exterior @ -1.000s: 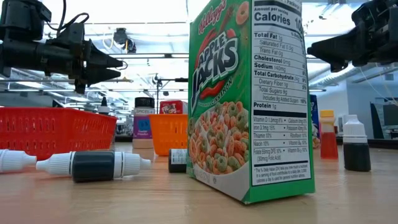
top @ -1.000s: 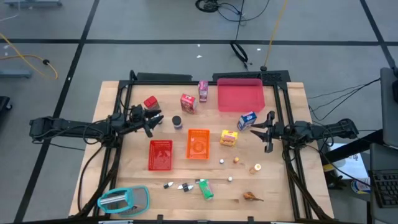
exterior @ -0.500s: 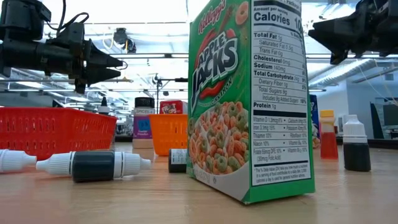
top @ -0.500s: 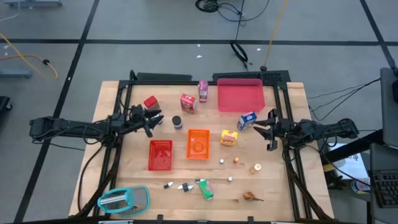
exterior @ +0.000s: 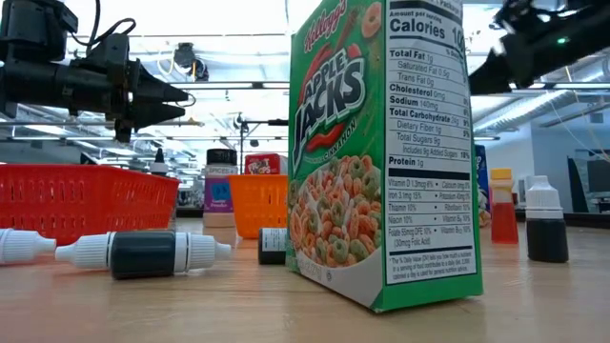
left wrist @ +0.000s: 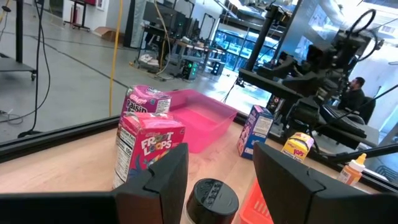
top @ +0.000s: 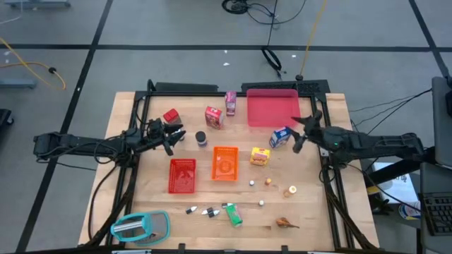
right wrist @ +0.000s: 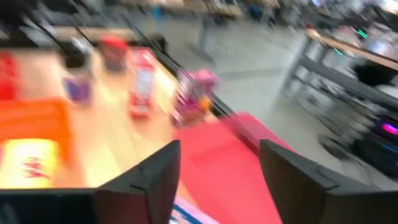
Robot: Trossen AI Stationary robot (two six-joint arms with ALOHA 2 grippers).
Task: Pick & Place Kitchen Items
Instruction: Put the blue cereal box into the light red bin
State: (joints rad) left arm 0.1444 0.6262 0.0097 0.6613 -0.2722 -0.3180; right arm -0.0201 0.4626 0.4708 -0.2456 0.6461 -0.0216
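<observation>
The right gripper (top: pixel 302 131) hangs with its fingers spread just beside the blue carton (top: pixel 280 136), which stands near the front edge of the flat pink tray (top: pixel 272 107); the carton's long side runs slantwise toward that gripper. In the right wrist view the picture is smeared, so the carton's exact pose under the fingers probably cannot be judged there. The left gripper (top: pixel 174 136), fingers also apart and empty, waits beside the dark can (top: pixel 201 138) (upright, lid up in the left wrist view). A green cereal box (exterior: pixel 386 152) stands upright close to the low camera, and a small dark bottle (exterior: pixel 143 253) lies on its side, its long axis across the view.
</observation>
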